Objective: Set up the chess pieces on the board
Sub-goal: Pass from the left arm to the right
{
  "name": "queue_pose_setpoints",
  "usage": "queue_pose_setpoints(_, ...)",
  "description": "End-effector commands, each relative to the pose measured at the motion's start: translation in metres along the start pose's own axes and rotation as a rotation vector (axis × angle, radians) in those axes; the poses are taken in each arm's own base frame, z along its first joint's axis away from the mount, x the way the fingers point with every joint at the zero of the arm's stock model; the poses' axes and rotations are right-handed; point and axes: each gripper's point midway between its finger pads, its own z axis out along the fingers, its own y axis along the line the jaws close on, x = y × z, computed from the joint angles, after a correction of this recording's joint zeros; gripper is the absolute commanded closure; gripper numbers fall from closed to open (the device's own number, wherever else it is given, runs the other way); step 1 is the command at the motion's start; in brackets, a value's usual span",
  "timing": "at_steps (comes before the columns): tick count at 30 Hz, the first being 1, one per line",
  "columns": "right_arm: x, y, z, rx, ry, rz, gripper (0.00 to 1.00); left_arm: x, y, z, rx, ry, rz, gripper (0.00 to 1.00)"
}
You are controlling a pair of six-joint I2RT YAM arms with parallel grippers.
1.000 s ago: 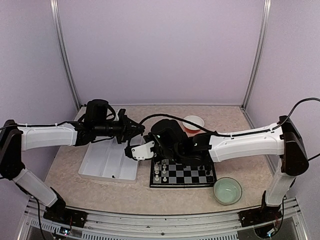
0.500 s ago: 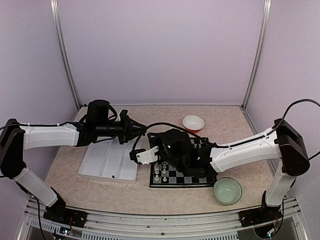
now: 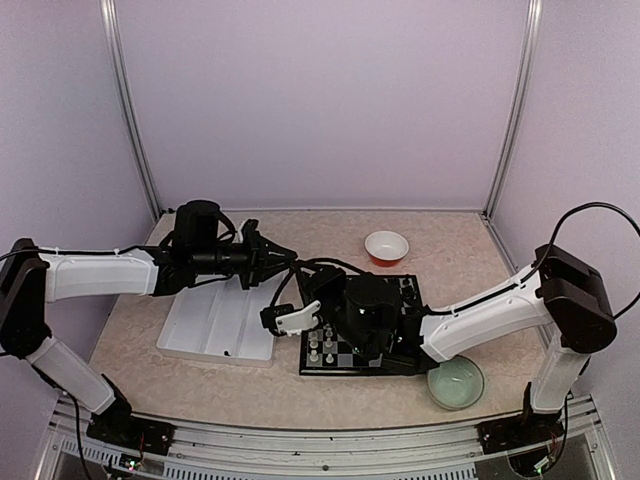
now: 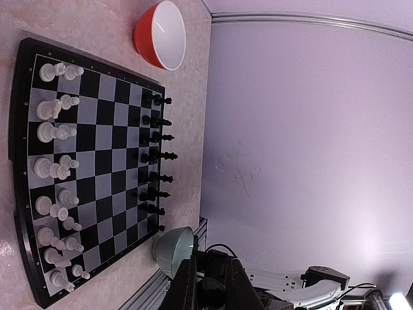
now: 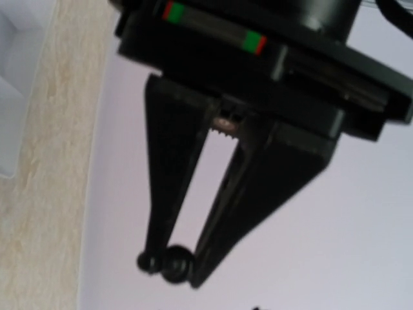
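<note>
The board (image 3: pixel 378 352) lies at centre and also shows in the left wrist view (image 4: pixel 103 148). White chess pieces (image 4: pixel 55 165) fill two rows on its left side. Two rows of black chess pieces (image 4: pixel 158 155) stand on its far right side. My right gripper (image 3: pixel 272 318) points left past the board's left edge. It is partly open and empty. My left gripper (image 3: pixel 283 250) hovers high, left of the board. Its fingers (image 4: pixel 184 284) stand close around a dark rounded thing, apparently a black piece.
A white partitioned tray (image 3: pixel 215 325) lies left of the board, under the left arm. A red bowl (image 3: pixel 386 246) stands behind the board. A green bowl (image 3: pixel 455 382) stands at its near right corner. My right forearm lies across the board.
My right wrist has swung toward the near side over the board, and its gripper has risen slightly. My left gripper has crept right toward the board.
</note>
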Motion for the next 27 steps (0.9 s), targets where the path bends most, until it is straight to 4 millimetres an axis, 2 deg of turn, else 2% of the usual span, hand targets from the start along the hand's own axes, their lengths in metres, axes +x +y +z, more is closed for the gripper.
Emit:
queue_pose_setpoints(1,-0.012,-0.006,0.005,0.022,-0.021,0.020,0.72,0.006,-0.017,-0.003,0.048,0.005,0.027,0.88)
queue_pose_setpoints(6,-0.015,0.004,0.007,-0.020,-0.025,0.015,0.75,0.008,-0.021,-0.003,0.058,0.007,0.030,0.88)
queue_pose_setpoints(17,-0.017,0.003,0.012,-0.016,-0.018,0.016,0.75,0.014,-0.024,0.001,0.065,0.027,0.032,0.88)
queue_pose_setpoints(27,-0.015,0.004,0.014,-0.015,-0.006,0.013,0.80,0.019,-0.023,0.001,0.065,0.042,0.030,0.87)
